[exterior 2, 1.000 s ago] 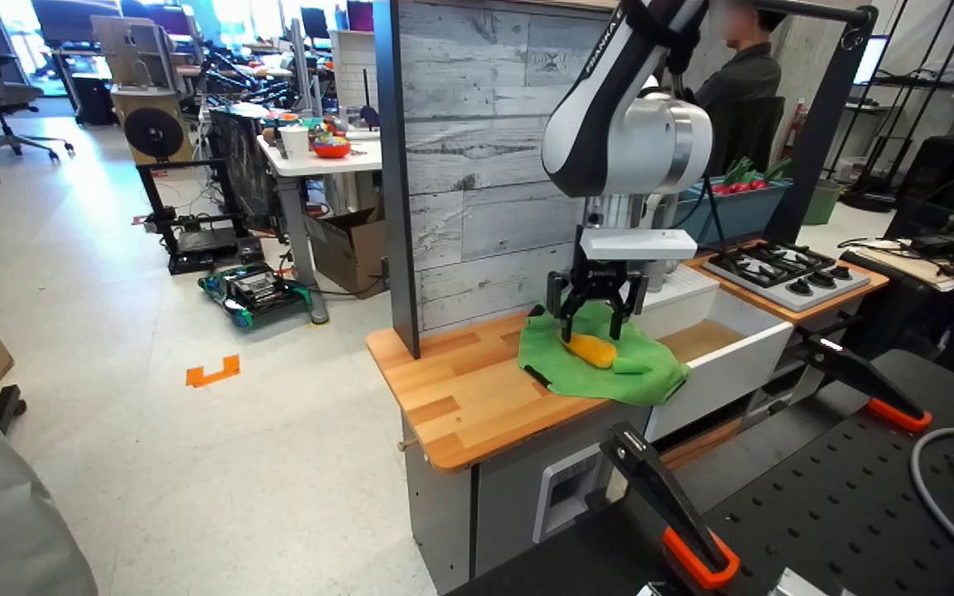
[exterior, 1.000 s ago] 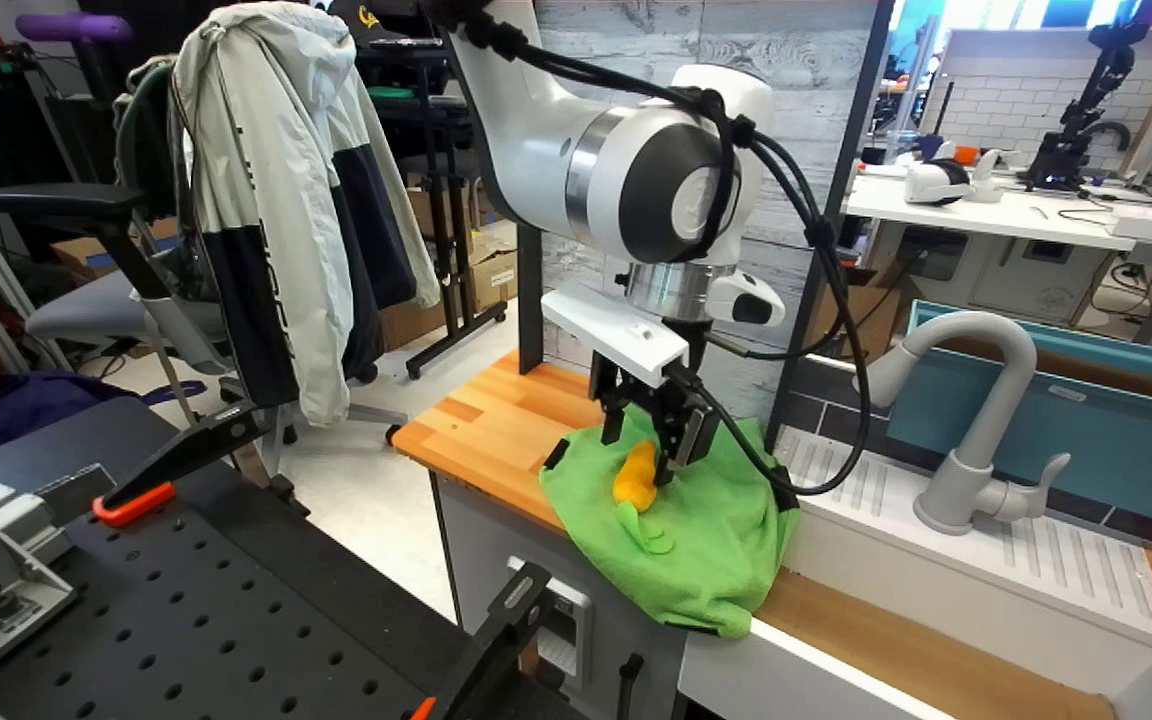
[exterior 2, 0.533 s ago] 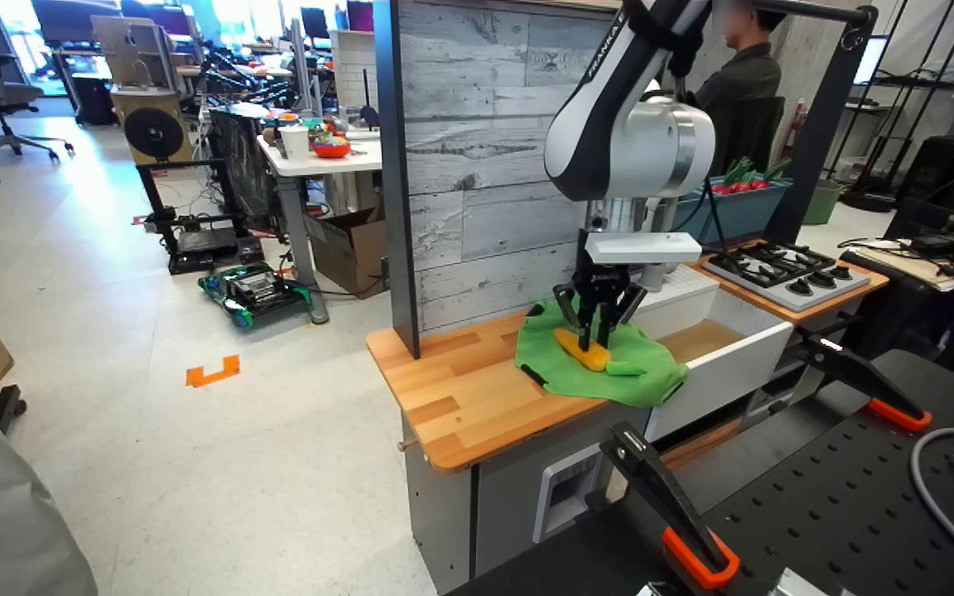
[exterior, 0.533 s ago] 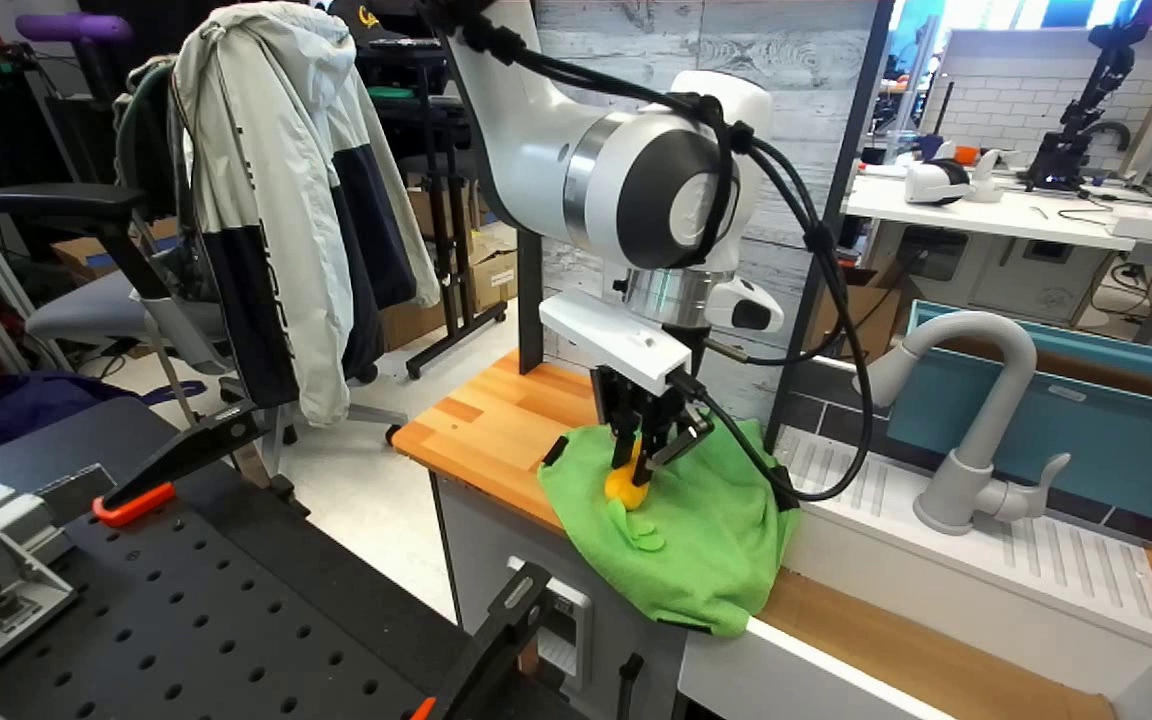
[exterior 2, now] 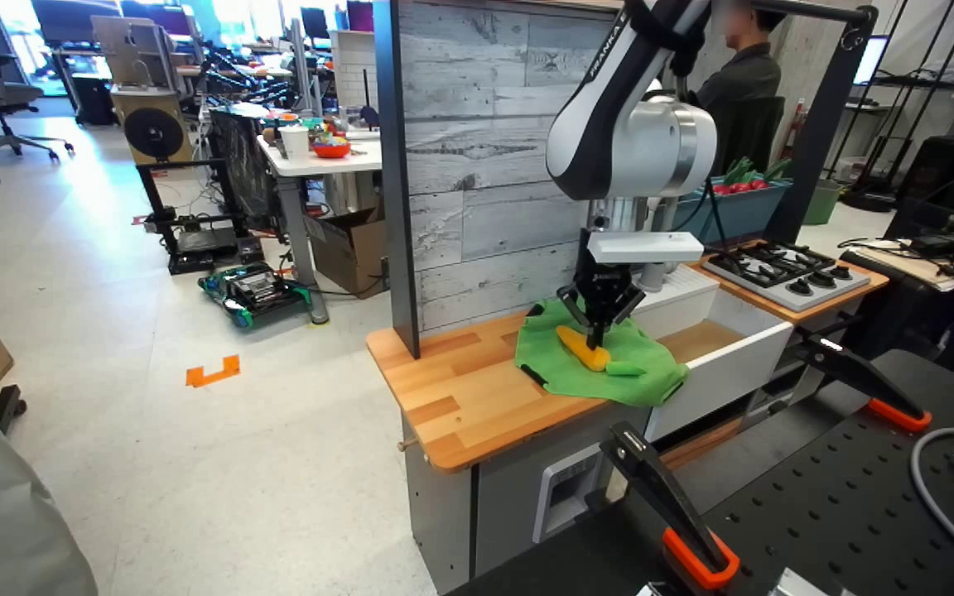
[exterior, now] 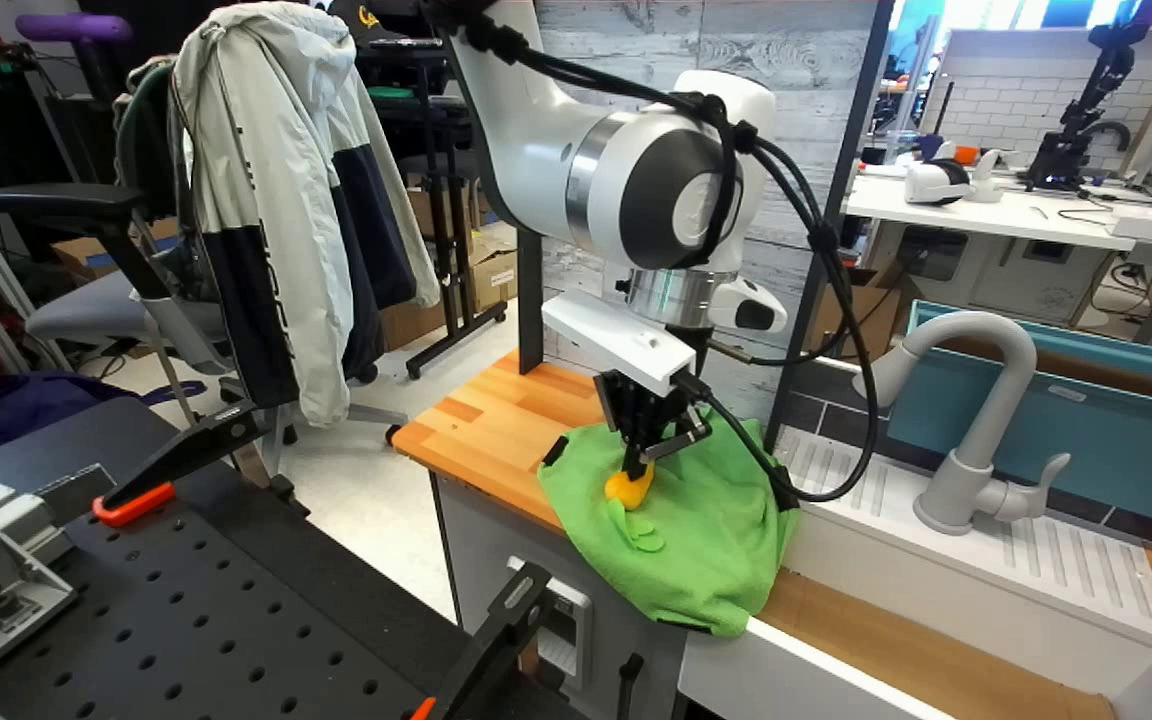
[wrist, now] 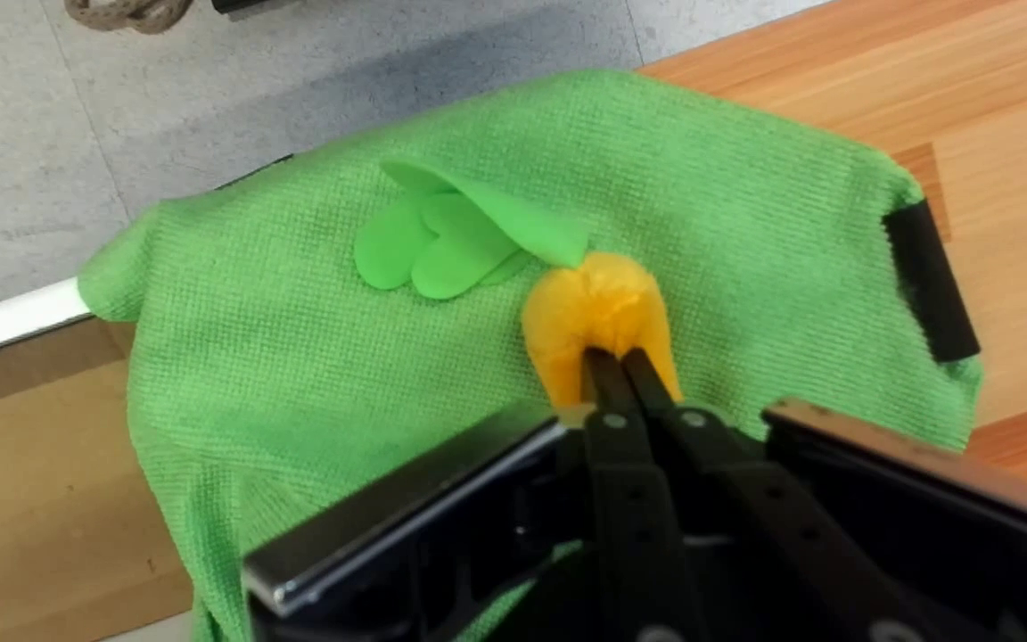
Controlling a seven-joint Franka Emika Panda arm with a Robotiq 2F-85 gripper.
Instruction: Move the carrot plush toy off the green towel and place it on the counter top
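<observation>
The carrot plush toy (wrist: 598,308) lies on the green towel (wrist: 326,357), and the gripper (wrist: 618,357) has its fingertips almost together on the thick orange body near the leaf end, apparently pinching a fold of its plush. The toy should weigh little and squash easily, with nothing to break and a fabric skin that ought not to slip. The body is the place to hold; the thin leaves (wrist: 460,254) would likely just bend. Because plush bulges out on both sides of the fingertips, the pinch looks shallow, and a fuller grip across the body may be surer, though going too deep could bring the towel up with it. The wooden counter top (exterior 2: 452,389) runs out from under the towel on the side away from the white sink (exterior 2: 729,366), whose rim the towel overlaps. Past that sink from the towel, in an exterior view, a teal planter (exterior 2: 746,209) holds what look like radishes (exterior 2: 740,187); much farther from the towel, a red bowl (exterior 2: 332,151) holds colourful items (exterior 2: 331,133) too small to name.
</observation>
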